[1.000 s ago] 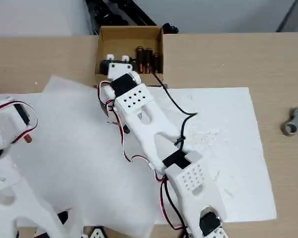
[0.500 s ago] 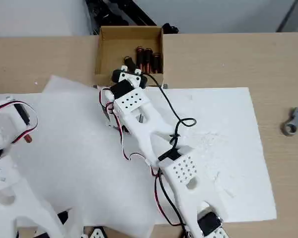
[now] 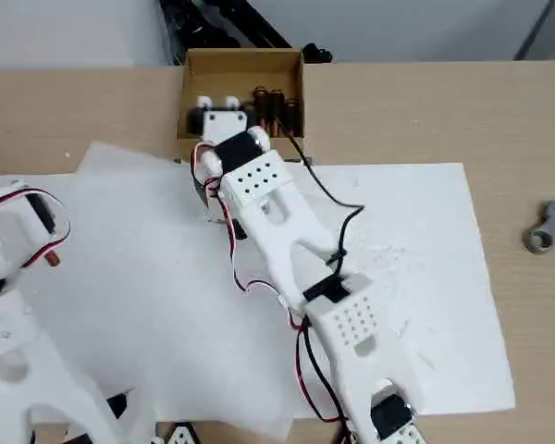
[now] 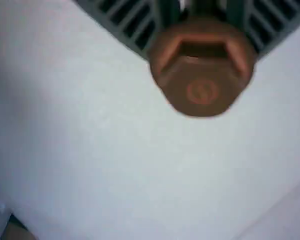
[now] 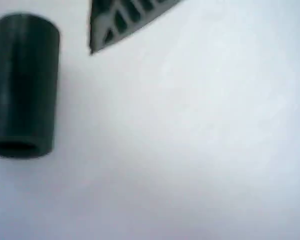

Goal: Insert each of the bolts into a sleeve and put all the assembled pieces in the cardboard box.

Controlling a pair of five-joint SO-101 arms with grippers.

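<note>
My left gripper (image 4: 202, 12) is shut on a copper bolt (image 4: 202, 70), hex head outward, held over the white sheet (image 4: 115, 165). In the high view that bolt (image 3: 52, 258) sticks out of the left arm at the table's left edge. A black sleeve (image 5: 23, 85) lies on its side on the sheet, next to my right gripper's one visible fingertip (image 5: 120, 22), which holds nothing. The right arm (image 3: 259, 185) stretches up to the front edge of the cardboard box (image 3: 196, 69). Several bolt-and-sleeve pieces (image 3: 276, 109) lie in the box.
A white foam sheet (image 3: 425, 222) covers most of the table, with a second sheet (image 3: 120, 277) overlapping on the left. A small grey part (image 3: 546, 227) lies on bare wood at the right. The right arm's black cable (image 3: 328, 199) loops over the sheet.
The right arm's wrist swung right and back from the box half a second ago, then returned to the box's front edge. The left arm with its bolt stayed put.
</note>
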